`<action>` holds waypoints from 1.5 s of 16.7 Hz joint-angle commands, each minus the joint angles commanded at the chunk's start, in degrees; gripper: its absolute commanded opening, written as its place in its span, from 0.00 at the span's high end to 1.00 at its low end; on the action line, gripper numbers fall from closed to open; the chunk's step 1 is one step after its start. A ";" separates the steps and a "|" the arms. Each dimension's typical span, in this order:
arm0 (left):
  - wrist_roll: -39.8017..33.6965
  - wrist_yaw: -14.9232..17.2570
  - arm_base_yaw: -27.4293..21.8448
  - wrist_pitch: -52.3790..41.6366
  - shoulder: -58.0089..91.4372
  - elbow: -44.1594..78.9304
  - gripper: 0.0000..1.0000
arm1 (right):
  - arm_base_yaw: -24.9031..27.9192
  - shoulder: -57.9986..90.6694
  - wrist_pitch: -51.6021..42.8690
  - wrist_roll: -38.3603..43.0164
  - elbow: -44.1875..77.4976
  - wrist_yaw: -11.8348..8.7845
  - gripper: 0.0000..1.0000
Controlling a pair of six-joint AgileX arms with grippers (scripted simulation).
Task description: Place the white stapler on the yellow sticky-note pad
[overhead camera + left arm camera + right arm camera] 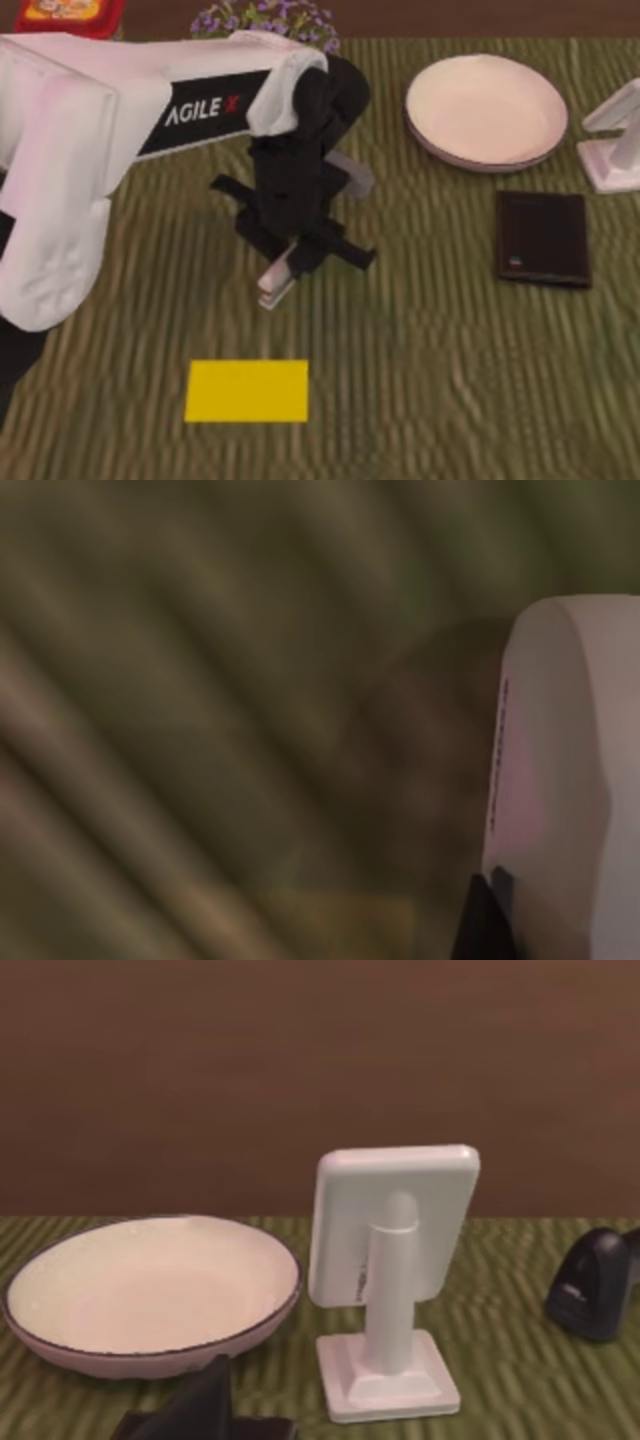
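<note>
The white stapler (274,288) pokes out from under my left gripper (290,262), which is shut on it near the middle of the mat. In the left wrist view the stapler (570,780) fills the right side, with one dark fingertip (482,920) against it. The yellow sticky-note pad (247,390) lies flat near the front edge, a little nearer than the stapler and slightly to its left, apart from it. My right arm is out of the top view. Its wrist camera faces the back of the table.
A pale plate (487,110) sits at the back right, with a white stand (615,140) to its right. A dark wallet (543,238) lies nearer the front. A red-lidded tub (70,15) and purple flowers (265,20) stand along the back. A black scanner (595,1280) is beside the stand.
</note>
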 joint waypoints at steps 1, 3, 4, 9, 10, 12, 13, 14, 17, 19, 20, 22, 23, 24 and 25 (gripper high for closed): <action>0.00 0.00 0.00 0.00 0.00 0.00 1.00 | 0.00 0.00 0.00 0.00 0.00 0.00 0.00; 0.00 0.00 0.00 0.00 0.00 0.00 1.00 | 0.00 0.00 0.00 0.00 0.00 0.00 0.00; 0.00 0.00 0.00 0.00 0.00 0.00 1.00 | 0.00 0.00 0.00 0.00 0.00 0.00 0.00; 0.00 -0.01 0.11 -2.28 -0.33 2.32 1.00 | 0.00 0.00 0.00 0.00 0.00 0.00 0.00; -0.08 -0.06 0.24 -4.23 -0.63 4.19 1.00 | 0.00 0.00 0.00 0.00 0.00 0.00 0.00; -0.20 -0.15 0.53 -9.91 -1.37 8.57 1.00 | 0.00 0.00 0.00 0.00 0.00 0.00 0.00; -0.21 -0.16 0.64 -13.11 -1.75 10.81 1.00 | 0.00 0.00 0.00 0.00 0.00 0.00 0.00; -0.20 -0.13 0.72 -15.83 -2.14 12.95 1.00 | 0.00 0.00 0.00 0.00 0.00 0.00 0.00; -0.19 -0.04 0.95 -20.35 -3.19 17.10 1.00 | 0.00 0.00 0.00 0.00 0.00 0.00 0.00; -0.19 -0.04 0.98 -20.62 -3.31 17.35 1.00 | 0.00 0.00 0.00 0.00 0.00 0.00 0.00; -0.19 -0.04 0.98 -20.62 -3.31 17.35 1.00 | 0.00 0.00 0.00 0.00 0.00 0.00 0.00; -0.11 -0.06 0.64 -20.49 -3.14 17.25 1.00 | 0.00 0.00 0.00 0.00 0.00 0.00 0.00; -0.66 -0.21 0.58 -20.56 -3.32 17.07 1.00 | 0.00 0.00 0.00 0.00 0.00 0.00 0.00; -1.79 -0.49 0.47 -20.68 -3.71 16.68 1.00 | 0.00 0.00 0.00 0.00 0.00 0.00 0.00; -3.52 -0.89 0.34 -20.84 -4.29 16.08 1.00 | 0.00 0.00 0.00 0.00 0.00 0.00 0.00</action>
